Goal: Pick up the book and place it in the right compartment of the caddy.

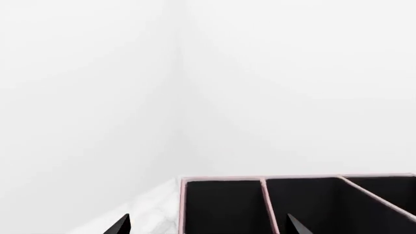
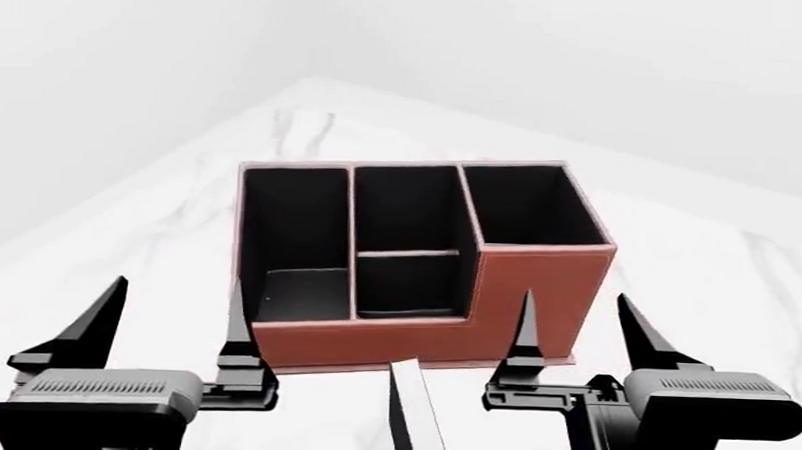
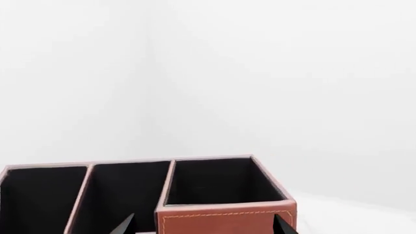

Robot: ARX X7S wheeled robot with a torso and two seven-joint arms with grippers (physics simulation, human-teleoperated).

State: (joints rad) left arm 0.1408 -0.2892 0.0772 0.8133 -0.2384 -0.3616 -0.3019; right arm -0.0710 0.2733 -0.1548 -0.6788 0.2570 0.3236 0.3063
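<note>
We have hardly started: the book [image 2: 417, 416] stands untouched on the tabletop [image 2: 719, 276] at the lower centre of the head view, just before the caddy [image 2: 424, 341]. Our left claw [image 2: 170, 322] and right claw [image 2: 585, 326] hang wide and empty at either side. The right compartment [image 2: 529, 204], upper right of centre, holds nothing; grasping, lifting and placing all remain.

Bright, even, diffuse light with no clear source. The white walls wash out. The caddy [image 2: 411, 340] lining stays deep black. Renders are slightly soft, with no glare or edge distortion.
</note>
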